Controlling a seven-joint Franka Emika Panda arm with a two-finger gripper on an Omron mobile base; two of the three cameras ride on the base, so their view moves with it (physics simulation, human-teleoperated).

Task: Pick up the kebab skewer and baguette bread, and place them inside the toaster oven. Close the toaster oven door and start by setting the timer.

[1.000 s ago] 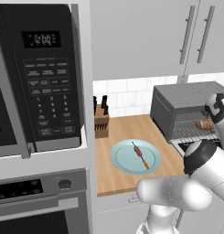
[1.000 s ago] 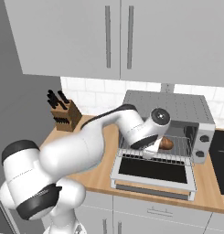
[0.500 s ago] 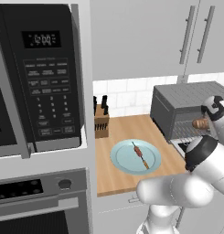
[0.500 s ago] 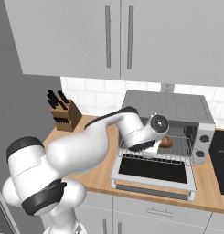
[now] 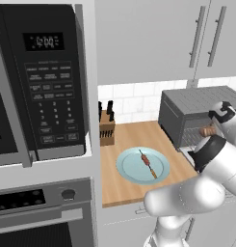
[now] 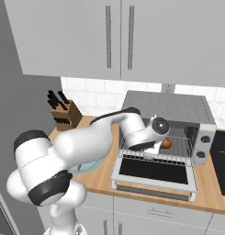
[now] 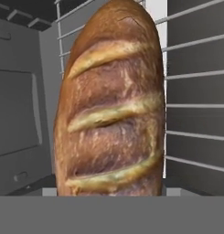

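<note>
The baguette bread (image 7: 113,105), golden-brown with pale slashes, looms close and upright in the hand view. My gripper (image 6: 163,141) is shut on it, just inside the toaster oven (image 6: 169,108) above the wire rack (image 6: 178,150); the bread hides its fingertips. From the base cameras the loaf (image 6: 166,143) (image 5: 206,130) shows at the oven's mouth. The toaster oven door (image 6: 153,172) lies folded down flat. The kebab skewer (image 5: 148,163) rests on a pale blue plate (image 5: 129,171) left of the toaster oven (image 5: 196,103).
A knife block (image 5: 106,128) stands against the tiled wall at the counter's left. A black microwave (image 5: 42,82) and a built-in oven (image 5: 42,212) fill the left side. The toaster oven's knobs (image 6: 205,139) sit at its right, beside a dark cooktop (image 6: 222,156). Cabinets hang overhead.
My arm's elbow has swung a little higher and the hand has edged further into the oven mouth. The baguette stays in the grip; skewer and plate have not moved.
</note>
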